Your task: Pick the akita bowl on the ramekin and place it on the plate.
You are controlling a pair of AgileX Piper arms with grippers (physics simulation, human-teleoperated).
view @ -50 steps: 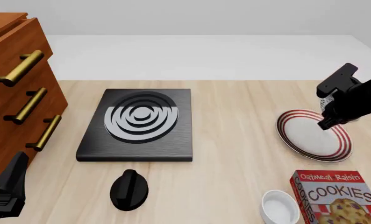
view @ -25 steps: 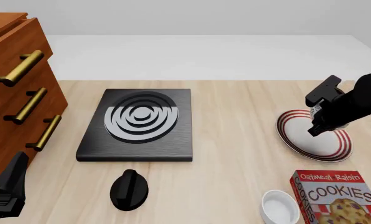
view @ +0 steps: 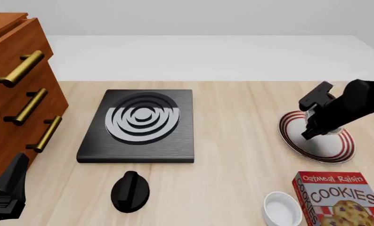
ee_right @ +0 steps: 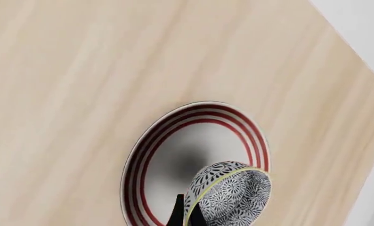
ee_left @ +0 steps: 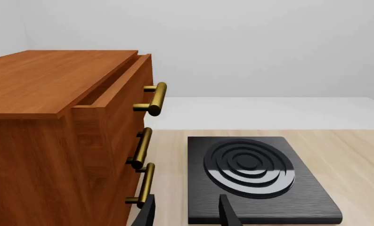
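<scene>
While the wooden surface (view: pixel 237 155) carries a drawer cabinet (view: pixel 14 89) and black stove plate (view: pixel 140 125), the right end effector (ee_right: pixel 187 217) hangs over the plate (view: pixel 289 136).
Its fingers pinch the rim of the akita bowl (ee_right: pixel 228 195), tilted above the plate's white centre. The ramekin (view: pixel 281 209) stands beside a cookie box (view: pixel 337 200). The left end effector (ee_left: pixel 185 214) holds nothing, fingers parted.
</scene>
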